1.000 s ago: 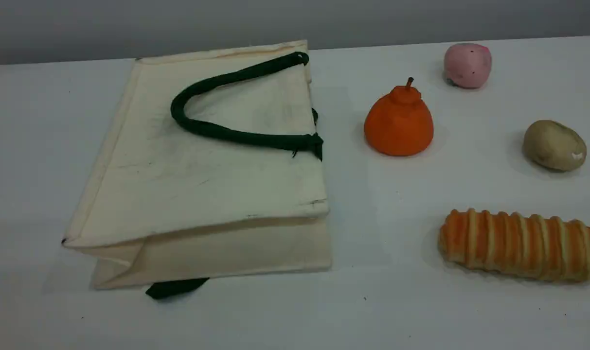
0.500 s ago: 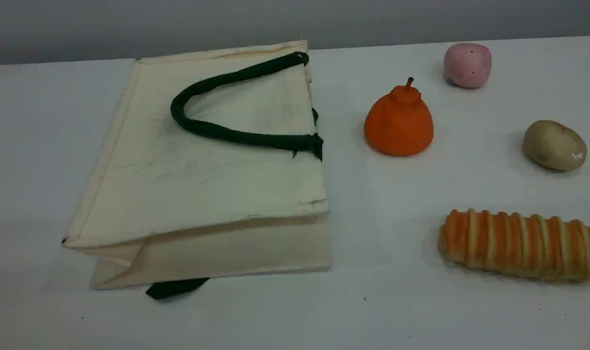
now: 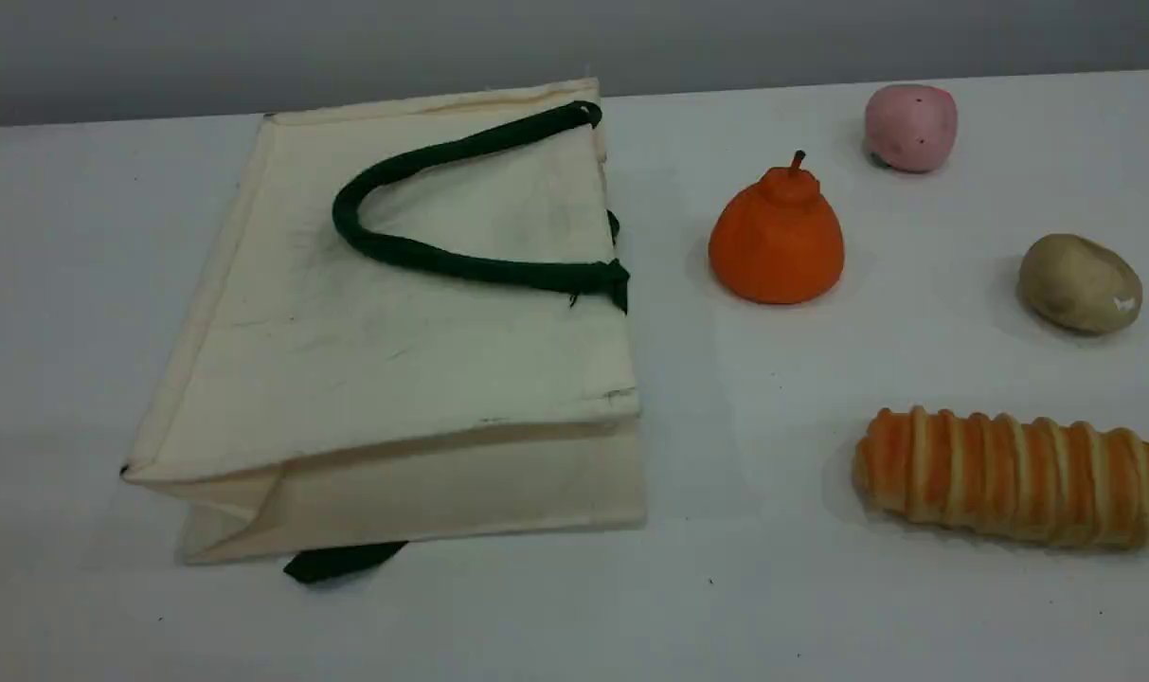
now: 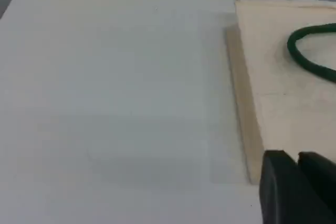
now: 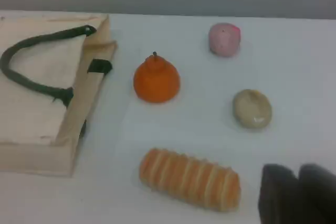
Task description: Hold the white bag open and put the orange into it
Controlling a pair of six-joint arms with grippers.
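- Nothing has been taken up yet: by my reckoning this is the very start, with both arms held back above the worktop [image 3: 81, 284] and neither showing in the scene view.
- Left gripper [image 4: 297, 157]: only its dark tip shows at the bottom of its own camera, hovering near the outer edge of the white bag [image 3: 394, 341]. The two fingertips stand nearly together with just a thin slit between them, and nothing is in them.
- The white bag lies flat on its side on the left of the worktop, its mouth facing right towards the fruit and pressed shut. One green handle [image 3: 422, 256] loops across the top panel; a scrap of the other pokes out from underneath at the near edge.
- Next, I would say the left gripper has to catch the upper lip or that handle and lift it so the mouth gapes.
- The orange [image 3: 776, 242] stands upright just right of the bag's mouth, apart from it and untouched.
- Further right sit a pink ball [image 3: 910, 126], a potato [image 3: 1079, 282] and a striped bread loaf [image 3: 1014, 476], all clear of the orange.
- Right gripper [image 5: 297, 174]: a blurred dark tip, fingers close together and empty, hanging over the near right side of the worktop; it must open before taking the orange.
- The bag's inside is hidden, and both gripper tips are cut off by the frame.
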